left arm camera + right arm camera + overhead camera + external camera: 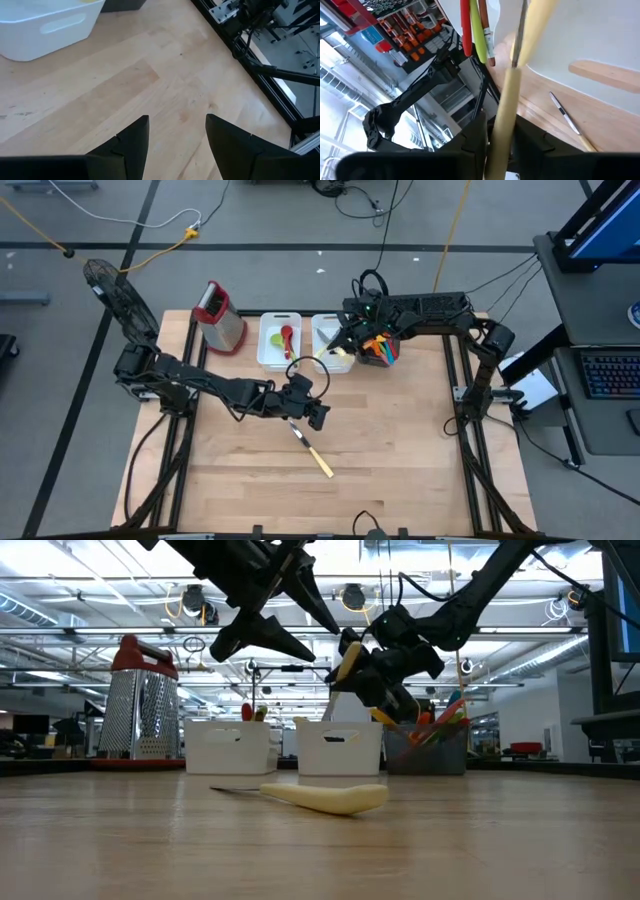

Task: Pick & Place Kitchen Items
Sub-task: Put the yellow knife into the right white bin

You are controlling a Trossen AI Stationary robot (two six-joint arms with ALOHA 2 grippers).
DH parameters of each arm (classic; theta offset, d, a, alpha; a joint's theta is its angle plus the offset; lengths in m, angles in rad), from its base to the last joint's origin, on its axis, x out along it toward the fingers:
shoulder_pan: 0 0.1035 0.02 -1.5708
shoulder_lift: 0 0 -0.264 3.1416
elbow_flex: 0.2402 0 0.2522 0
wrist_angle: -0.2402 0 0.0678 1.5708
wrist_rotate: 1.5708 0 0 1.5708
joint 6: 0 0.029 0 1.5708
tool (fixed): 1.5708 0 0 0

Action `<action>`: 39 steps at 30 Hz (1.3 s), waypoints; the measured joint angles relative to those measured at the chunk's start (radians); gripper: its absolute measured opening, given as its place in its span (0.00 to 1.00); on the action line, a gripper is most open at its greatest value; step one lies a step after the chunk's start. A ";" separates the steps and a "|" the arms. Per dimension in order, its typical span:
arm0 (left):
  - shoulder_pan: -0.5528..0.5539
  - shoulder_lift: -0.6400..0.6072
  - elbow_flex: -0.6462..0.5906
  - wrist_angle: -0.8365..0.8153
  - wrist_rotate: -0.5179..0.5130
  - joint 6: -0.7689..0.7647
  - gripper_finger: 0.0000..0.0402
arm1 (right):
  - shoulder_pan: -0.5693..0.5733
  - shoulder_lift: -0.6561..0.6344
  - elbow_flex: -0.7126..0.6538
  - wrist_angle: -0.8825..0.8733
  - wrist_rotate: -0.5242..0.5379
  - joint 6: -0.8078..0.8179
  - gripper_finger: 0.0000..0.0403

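Note:
My right gripper point(342, 348) is at the back of the table, over the right white bin point(322, 330), shut on a utensil point(512, 75) with a cream-yellow handle and a metal neck. My left gripper point(318, 415) hangs open and empty above the middle of the table; in its wrist view point(177, 120) only bare wood lies below it. A second cream-handled metal utensil point(312, 448) lies flat on the table just nearer than the left gripper, and also shows in the low view point(325, 797). The left white bin point(270, 355) holds a green and a red spoon point(287, 337). My right gripper pinches the utensil's cream-yellow handle point(501, 127) between its two fingers. The handle and metal neck point(520, 35) stick out forward past the fingertips. The utensil is lifted clear and tilted, above the right white bin, as the low view point(348, 660) shows.
A dark bin point(382, 352) with several coloured utensils stands right of the white bins. A red-topped metal box grater point(218, 315) stands at the back left. A cream-handled utensil point(605, 75) lies in the right white bin. Bare wood stretches toward the near edge.

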 joint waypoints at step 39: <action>-0.008 0.000 0.000 0.000 0.077 -0.051 0.50 | 0.130 -0.153 -0.002 -0.008 -0.064 -0.177 0.27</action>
